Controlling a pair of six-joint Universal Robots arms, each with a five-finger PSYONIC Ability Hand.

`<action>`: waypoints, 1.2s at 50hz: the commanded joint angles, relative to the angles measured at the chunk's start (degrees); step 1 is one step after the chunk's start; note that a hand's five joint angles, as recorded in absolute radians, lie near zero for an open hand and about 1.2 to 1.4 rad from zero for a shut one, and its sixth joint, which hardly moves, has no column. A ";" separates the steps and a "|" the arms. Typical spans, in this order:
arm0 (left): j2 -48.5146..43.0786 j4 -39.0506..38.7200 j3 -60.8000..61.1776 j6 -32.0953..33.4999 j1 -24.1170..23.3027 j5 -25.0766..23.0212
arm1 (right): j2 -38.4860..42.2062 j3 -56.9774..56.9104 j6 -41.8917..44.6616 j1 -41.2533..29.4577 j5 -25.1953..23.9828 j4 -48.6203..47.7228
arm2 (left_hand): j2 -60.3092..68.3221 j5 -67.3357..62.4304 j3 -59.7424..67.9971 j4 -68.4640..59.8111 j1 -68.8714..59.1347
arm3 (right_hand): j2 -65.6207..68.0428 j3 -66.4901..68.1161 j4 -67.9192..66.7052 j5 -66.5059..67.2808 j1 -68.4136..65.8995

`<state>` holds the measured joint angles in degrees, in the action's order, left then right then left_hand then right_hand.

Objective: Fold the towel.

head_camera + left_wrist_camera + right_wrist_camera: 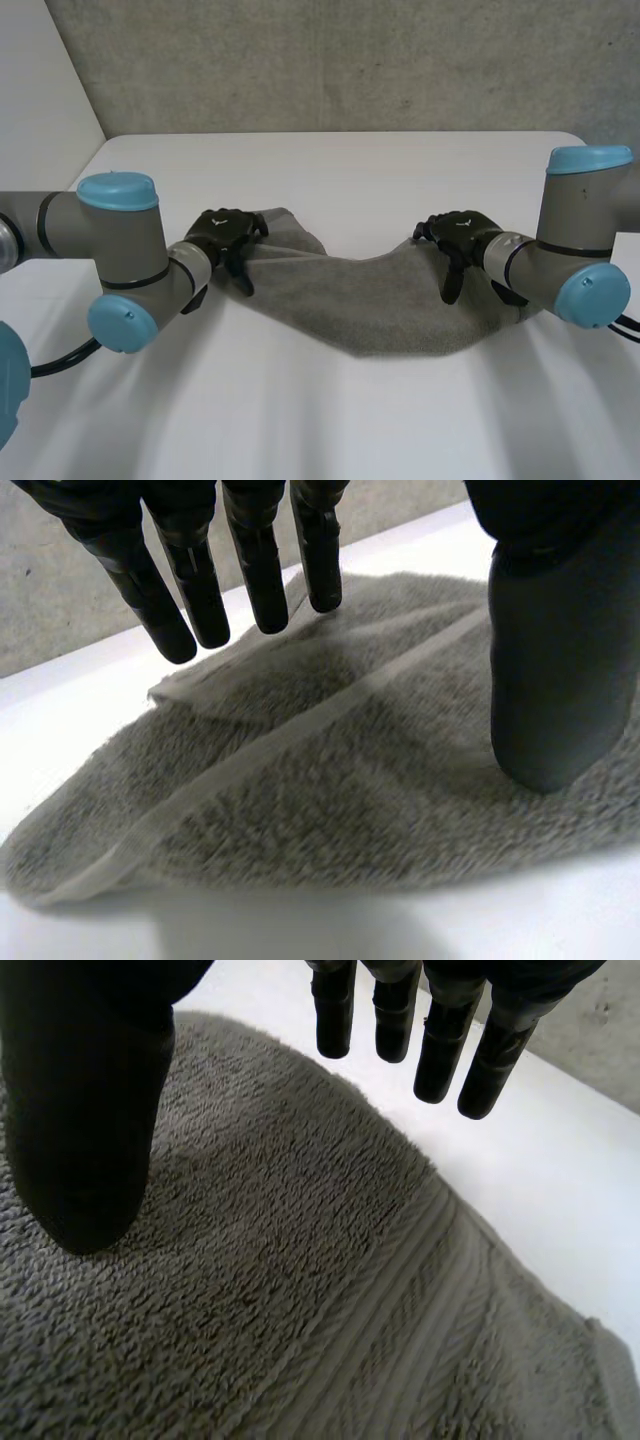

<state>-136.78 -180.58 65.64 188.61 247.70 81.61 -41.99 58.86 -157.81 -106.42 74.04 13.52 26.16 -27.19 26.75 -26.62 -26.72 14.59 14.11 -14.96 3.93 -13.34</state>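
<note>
Towel (380, 305) under left hand (225, 235), right hand (460, 238)

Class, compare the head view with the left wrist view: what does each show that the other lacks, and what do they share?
The head view adds the left arm and right arm, the right hand open on its end of the towel, and the towel's curved outline between the hands. The left wrist view adds the towel's pale woven band, and the left hand with straight fingers above the cloth and thumb down on it. Shared: grey towel, left hand, white table.
</note>
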 commanded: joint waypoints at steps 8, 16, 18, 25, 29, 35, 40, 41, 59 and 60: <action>-1.12 0.49 -0.61 3.25 1.03 0.22 | 0.41 -1.02 -0.05 -0.02 -0.30 -0.69 | 9.29 1.74 8.70 -8.82 -8.73 | 32.29 32.77 -31.93 32.96 -33.55; 0.02 2.33 0.27 3.25 1.03 0.22 | 0.06 -0.67 0.30 -0.11 -0.30 -0.78 | 8.78 2.25 8.19 -8.32 -8.22 | 33.68 34.16 -33.31 34.34 -34.93; 0.38 2.95 0.36 3.25 1.03 0.22 | 0.06 -0.50 0.39 -0.11 -0.39 -0.78 | 8.78 2.25 8.19 -8.32 -8.22 | 33.51 33.99 -33.14 34.17 -34.76; 3.80 4.27 1.94 3.08 2.00 0.31 | 0.32 0.03 0.66 -0.02 -0.56 -0.69 | 8.45 2.58 7.86 -7.98 -7.89 | 35.51 35.99 -35.15 36.18 -36.77; 5.64 4.27 3.26 2.99 2.53 0.22 | 0.15 0.38 0.74 -0.02 -0.65 -0.69 | 8.28 2.75 7.69 -7.81 -7.72 | 47.06 47.54 -46.70 47.73 -48.32; 8.37 4.18 6.50 2.99 2.62 -0.04 | -0.81 2.31 0.31 -0.02 -0.83 -1.04 | 8.11 2.92 7.52 -7.64 -7.55 | 65.40 65.88 -65.04 66.06 -66.66; 9.08 4.18 8.62 3.43 2.62 -0.04 | -6.33 5.82 0.04 -0.20 -0.83 -2.53 | 8.45 2.58 7.86 -7.98 -7.88 | 65.41 65.89 -65.04 66.07 -66.66; 8.99 3.92 8.97 3.43 2.62 -0.04 | -8.79 7.48 0.04 -0.28 -0.91 -3.32 | 8.45 2.58 7.86 -7.98 -7.88 | 65.41 65.89 -65.04 66.07 -66.66; 6.88 2.69 8.10 3.69 4.64 -0.13 | -21.03 21.04 0.75 -0.20 -1.44 -5.35 | 8.78 2.25 8.19 -8.32 -8.22 | 65.41 65.89 -65.04 66.07 -66.66; 6.62 1.99 8.10 3.95 4.64 -0.13 | -21.38 21.82 0.75 -0.20 -1.96 -5.35 | 8.78 2.25 8.19 -8.32 -8.22 | 65.41 65.89 -65.04 66.07 -66.66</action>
<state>-129.37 -177.11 74.19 192.16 252.29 81.49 -61.33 76.84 -157.20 -106.62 72.89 8.15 39.02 -38.99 39.17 -39.19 -39.19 75.41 75.82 -76.69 66.49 -76.71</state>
